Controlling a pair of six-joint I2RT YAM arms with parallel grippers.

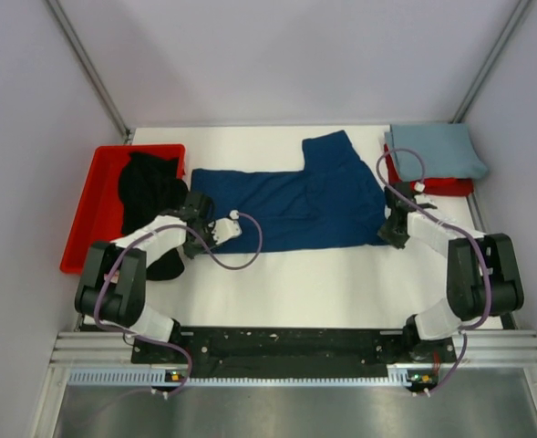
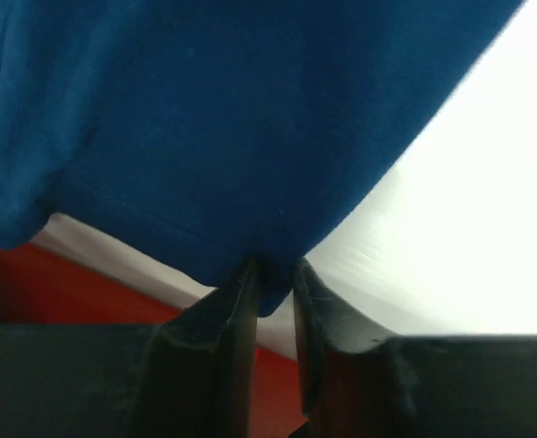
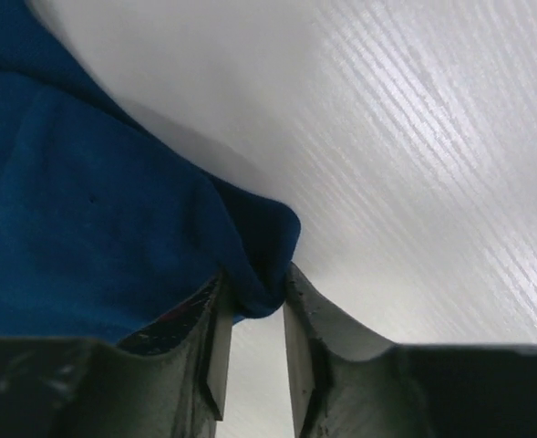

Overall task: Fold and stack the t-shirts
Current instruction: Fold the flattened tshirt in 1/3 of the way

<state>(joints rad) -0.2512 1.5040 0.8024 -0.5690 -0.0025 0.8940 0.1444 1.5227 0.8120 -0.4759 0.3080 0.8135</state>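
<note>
White counter, pale walls round three sides. Navy t-shirt [image 1: 286,205]: spread mid-counter, long axis running left edge to right edge, parallel to near edge; sleeve jutting toward far edge, right of centre; stitched hem at left end, so neck end likely toward right edge. Left gripper [image 2: 273,274]: narrow, pinching near-left corner of cloth. Right gripper [image 3: 254,285]: narrow, nipping only a small fold at near-right corner. Risks: thin right-hand bite slipping out on lift; uneven pull skewing the fold; left corner snagging red tray [image 1: 86,219] holding black t-shirt [image 1: 148,192] at left edge. Pale grey-blue t-shirt [image 1: 437,151]: folded, far right corner.
</note>
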